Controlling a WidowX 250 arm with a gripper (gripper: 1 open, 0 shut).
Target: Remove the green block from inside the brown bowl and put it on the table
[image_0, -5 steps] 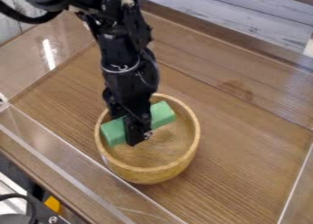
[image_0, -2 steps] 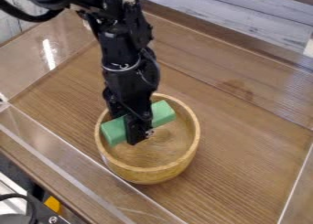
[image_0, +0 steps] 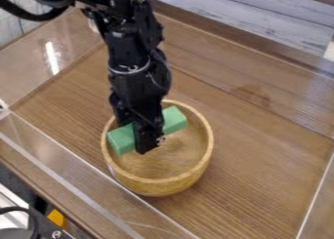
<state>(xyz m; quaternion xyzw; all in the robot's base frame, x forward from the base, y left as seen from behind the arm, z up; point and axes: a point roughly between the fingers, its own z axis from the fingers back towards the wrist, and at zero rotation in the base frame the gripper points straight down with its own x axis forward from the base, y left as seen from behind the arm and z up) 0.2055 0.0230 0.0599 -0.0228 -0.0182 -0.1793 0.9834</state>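
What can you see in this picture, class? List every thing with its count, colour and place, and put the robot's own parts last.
green block: one, green, inside the bowl, lying tilted against its far wall, with the gripper down over its middle.
brown bowl: one, light tan wood, on the table near the front centre.
table: one, brown wood grain, filling most of the view.
clear walls: see-through, standing along the table's edges.
robot arm: one, black, reaching down from the top left into the bowl.
gripper: one, black, pointing straight down inside the bowl, shut on the green block.
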